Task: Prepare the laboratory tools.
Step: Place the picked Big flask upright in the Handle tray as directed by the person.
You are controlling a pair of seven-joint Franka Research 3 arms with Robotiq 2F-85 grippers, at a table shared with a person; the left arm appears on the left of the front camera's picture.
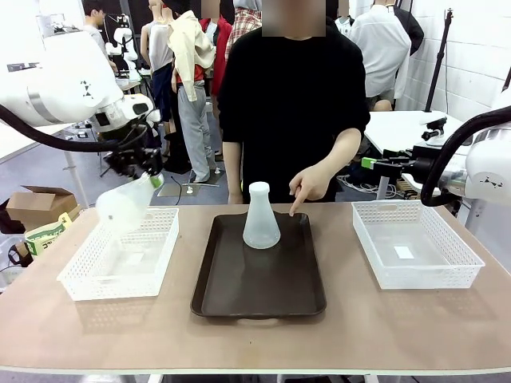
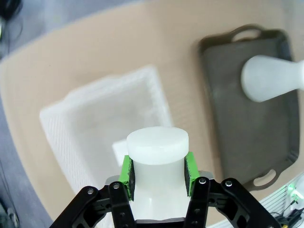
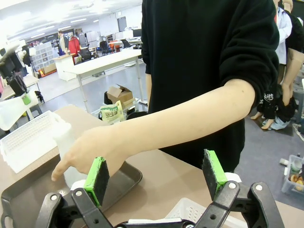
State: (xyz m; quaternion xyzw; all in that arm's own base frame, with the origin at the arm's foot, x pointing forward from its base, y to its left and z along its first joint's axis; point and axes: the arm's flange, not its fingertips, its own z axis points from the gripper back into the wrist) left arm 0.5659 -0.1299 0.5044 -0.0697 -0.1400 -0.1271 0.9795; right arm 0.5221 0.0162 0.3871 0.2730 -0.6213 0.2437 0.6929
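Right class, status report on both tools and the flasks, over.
Left tool shut on flask, above left basket. Right tool open. Second flask on tray; person's hand pointing there.

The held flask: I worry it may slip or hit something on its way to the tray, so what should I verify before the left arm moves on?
1. Left tool shut on the frosted white conical flask at its neck: ok.
2. Flask lifted above the left white lattice basket: ok.
3. Free space on the dark brown rectangular tray beside the standing flask: ok.
4. Person's hand away from the tray: not ok, pointing there.
5. Right tool open, off the tray: ok.
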